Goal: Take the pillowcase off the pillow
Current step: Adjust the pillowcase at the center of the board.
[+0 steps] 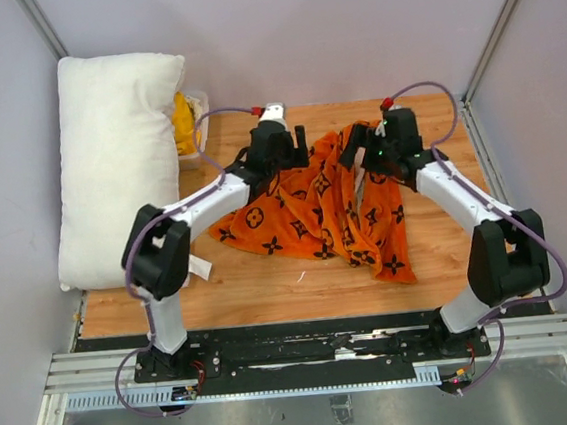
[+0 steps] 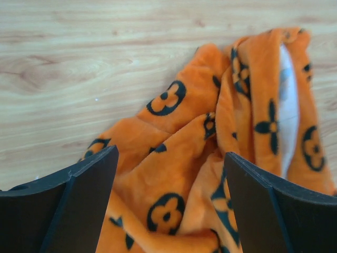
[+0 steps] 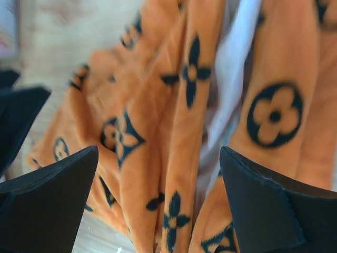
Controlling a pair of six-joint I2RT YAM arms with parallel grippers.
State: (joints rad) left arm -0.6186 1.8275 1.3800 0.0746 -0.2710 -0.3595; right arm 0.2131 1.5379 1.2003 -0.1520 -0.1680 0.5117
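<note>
The pillowcase (image 1: 313, 210), orange with black flower and circle motifs, lies crumpled in the middle of the wooden table, apart from the pillow. The plump white pillow (image 1: 113, 159) lies at the far left against the wall. My left gripper (image 1: 292, 141) is open and empty over the pillowcase's back left part. In the left wrist view, folds of the pillowcase (image 2: 174, 105) lie below the open left gripper (image 2: 171, 155). My right gripper (image 1: 357, 143) is open and empty over the back right part. The right wrist view shows the pillowcase (image 3: 184, 132), with its pale inside, below the right gripper (image 3: 159, 153).
A white bin (image 1: 197, 145) with a plain yellow cloth (image 1: 184, 122) stands at the back, right of the pillow. Grey walls close the table in at the back and on both sides. Bare wood (image 1: 270, 279) shows in front of the pillowcase.
</note>
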